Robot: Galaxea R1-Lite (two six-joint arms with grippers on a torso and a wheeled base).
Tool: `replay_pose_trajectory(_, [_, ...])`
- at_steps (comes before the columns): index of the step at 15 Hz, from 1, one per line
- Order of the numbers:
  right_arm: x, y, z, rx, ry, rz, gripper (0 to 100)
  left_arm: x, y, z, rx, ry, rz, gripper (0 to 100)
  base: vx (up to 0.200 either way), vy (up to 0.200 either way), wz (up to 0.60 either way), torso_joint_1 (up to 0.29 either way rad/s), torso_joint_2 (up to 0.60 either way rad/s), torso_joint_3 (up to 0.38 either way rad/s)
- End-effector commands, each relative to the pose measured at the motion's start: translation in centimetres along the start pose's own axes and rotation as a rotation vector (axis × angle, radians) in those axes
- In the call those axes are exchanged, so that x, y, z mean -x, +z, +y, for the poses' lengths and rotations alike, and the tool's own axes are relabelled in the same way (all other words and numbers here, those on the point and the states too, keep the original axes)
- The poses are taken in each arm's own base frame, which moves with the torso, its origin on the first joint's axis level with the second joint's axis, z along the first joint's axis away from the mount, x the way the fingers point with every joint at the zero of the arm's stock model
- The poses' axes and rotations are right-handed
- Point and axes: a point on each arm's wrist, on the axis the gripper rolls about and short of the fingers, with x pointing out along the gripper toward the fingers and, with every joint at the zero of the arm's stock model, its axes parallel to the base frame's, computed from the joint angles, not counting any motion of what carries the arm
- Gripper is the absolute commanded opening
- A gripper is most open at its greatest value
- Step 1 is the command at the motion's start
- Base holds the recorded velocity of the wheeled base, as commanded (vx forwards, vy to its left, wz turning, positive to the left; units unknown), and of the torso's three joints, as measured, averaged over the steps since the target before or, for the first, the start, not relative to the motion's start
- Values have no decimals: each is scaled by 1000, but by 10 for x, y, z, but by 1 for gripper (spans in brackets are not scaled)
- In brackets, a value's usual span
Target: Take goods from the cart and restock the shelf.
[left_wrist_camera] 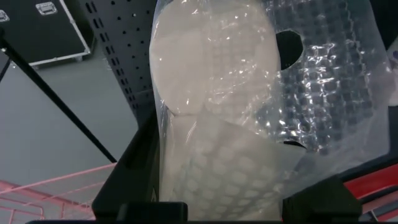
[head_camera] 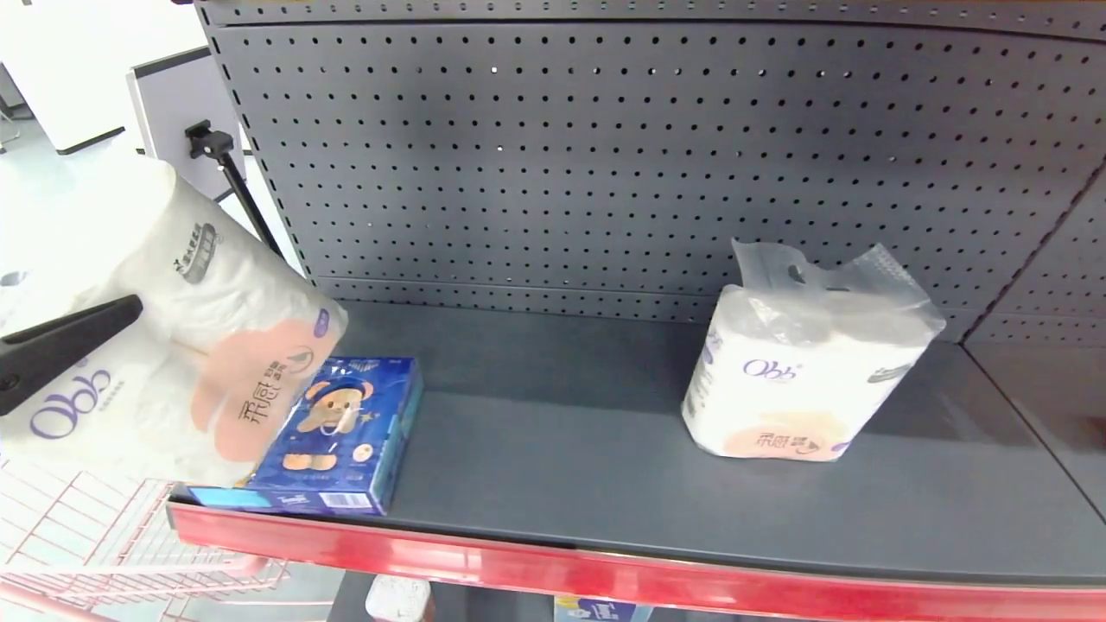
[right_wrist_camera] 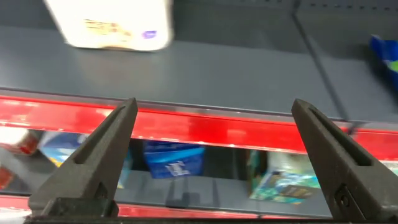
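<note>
Right now my left pincer (left_wrist_camera: 221, 186) is clamped around a toilet paper pack (head_camera: 173, 345), which hangs at the left end of the shelf (head_camera: 562, 458), over the cart (head_camera: 104, 536) and just beside a blue tissue box (head_camera: 341, 428). A second pack (head_camera: 795, 380) stands farther right on the shelf. My right pincer (right_wrist_camera: 214, 104) gapes wide, empty, facing the red front edge.

Matt grey metal shelf (head_camera: 553, 466) with a glossy red front strip (head_camera: 605, 574); tissue pack (head_camera: 233, 345) in shiny crinkled plastic; glossy cardboard box (head_camera: 337, 436).
</note>
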Motion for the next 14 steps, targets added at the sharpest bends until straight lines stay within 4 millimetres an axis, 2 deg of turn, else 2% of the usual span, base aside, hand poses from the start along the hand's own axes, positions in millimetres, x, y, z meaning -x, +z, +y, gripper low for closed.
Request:
replay_pose_trajectory(1, [0, 0, 0, 0, 0, 1, 100, 0, 0, 0, -1, 0, 0, 0, 0, -200, 0, 2, 7, 2])
replay_pose_trajectory(8, [0, 0, 0, 0, 0, 1, 100, 0, -1, 0, 0, -2, 4, 0, 0, -200, 0, 0, 4, 2])
replay_pose_trajectory(13, [0, 1, 0, 3, -5, -8, 100, 0, -1, -1, -31, -12, 2, 0, 0, 0, 0, 0, 0, 0])
replay_pose_trajectory(14, [1, 38, -2, -7, 8, -32, 100, 0, 0, -1, -40, -16, -1, 0, 0, 0, 0, 0, 0, 0])
